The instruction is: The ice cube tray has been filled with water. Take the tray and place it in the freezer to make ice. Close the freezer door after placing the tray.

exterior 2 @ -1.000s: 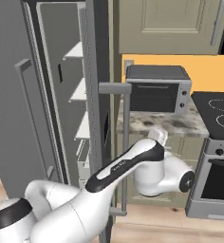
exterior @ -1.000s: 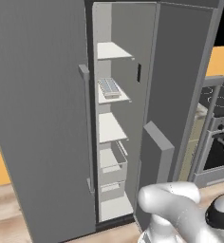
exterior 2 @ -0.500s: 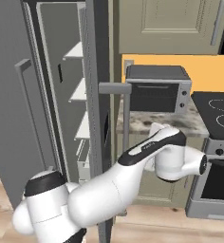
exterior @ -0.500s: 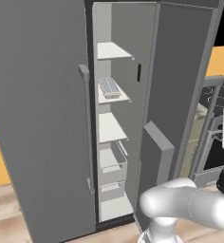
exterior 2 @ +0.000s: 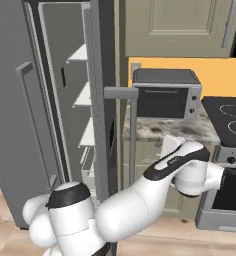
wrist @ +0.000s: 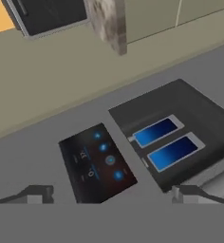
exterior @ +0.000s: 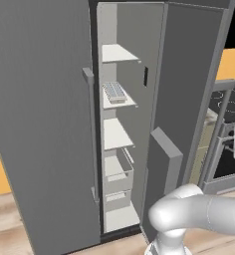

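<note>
Arm (exterior 2: 140, 192): rises from the base at the lower left of the right base view, then stretches forward and to the right as one long white link.
Elbow (exterior: 181, 211): bulky white joint low in the left base view, the forearm running right from it toward the frame edge.
Wrist (exterior 2: 192, 167): bent sharply, a dark band across the link just behind it; the rounded white housing sits at the far right end of the arm.
Pincer (wrist: 111, 192): two small dark fingertips (wrist: 38, 193) at the bottom of the hand view, set wide apart, nothing between them.
Pincer attitude: the hand view is rolled, so the pincer is turned over from upright.
</note>
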